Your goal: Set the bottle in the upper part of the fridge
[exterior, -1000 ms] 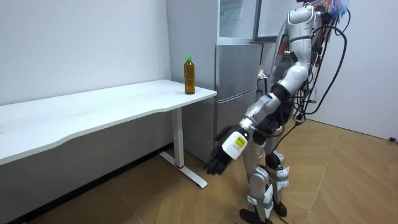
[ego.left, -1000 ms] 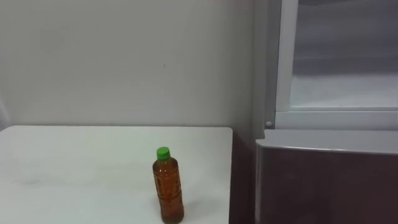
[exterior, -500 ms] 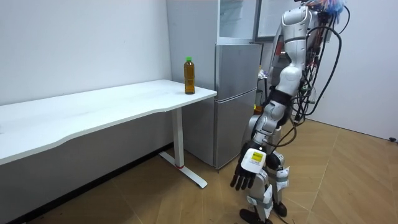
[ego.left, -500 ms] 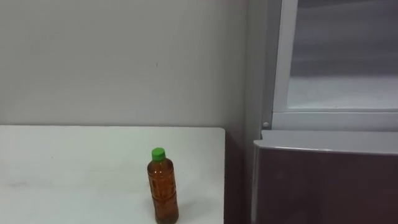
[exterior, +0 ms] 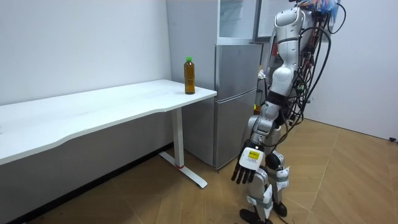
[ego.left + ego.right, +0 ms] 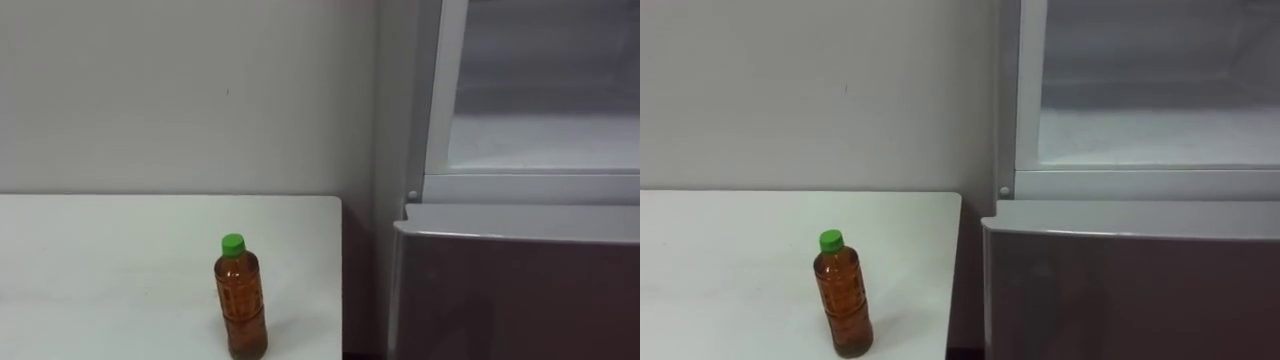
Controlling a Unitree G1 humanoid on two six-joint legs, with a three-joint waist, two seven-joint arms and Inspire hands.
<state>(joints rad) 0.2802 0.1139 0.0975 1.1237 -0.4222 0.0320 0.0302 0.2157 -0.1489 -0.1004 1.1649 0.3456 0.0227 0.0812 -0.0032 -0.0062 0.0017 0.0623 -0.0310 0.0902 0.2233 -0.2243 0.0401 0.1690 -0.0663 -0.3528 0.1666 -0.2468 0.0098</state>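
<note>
left eye view: brown plastic bottle with green cap (image 6: 241, 300) stands upright on the white surface (image 6: 100, 270), near the edge beside the grey fridge (image 6: 510, 300) (its top box (image 6: 540, 140) looks open, ready for it) | room view: left robot hand (image 5: 247, 172) hangs low, fingers loose, holding nothing, well apart from the bottle, so no reach yet, I think | right eye view: bottle waits alone, easy to grab.

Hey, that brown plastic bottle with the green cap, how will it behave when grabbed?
The brown plastic bottle looks nearly full, so probably heavyish. Tall, narrow and upright, it may tip if pushed high. Tipped, its round body could roll on the white table.
</note>
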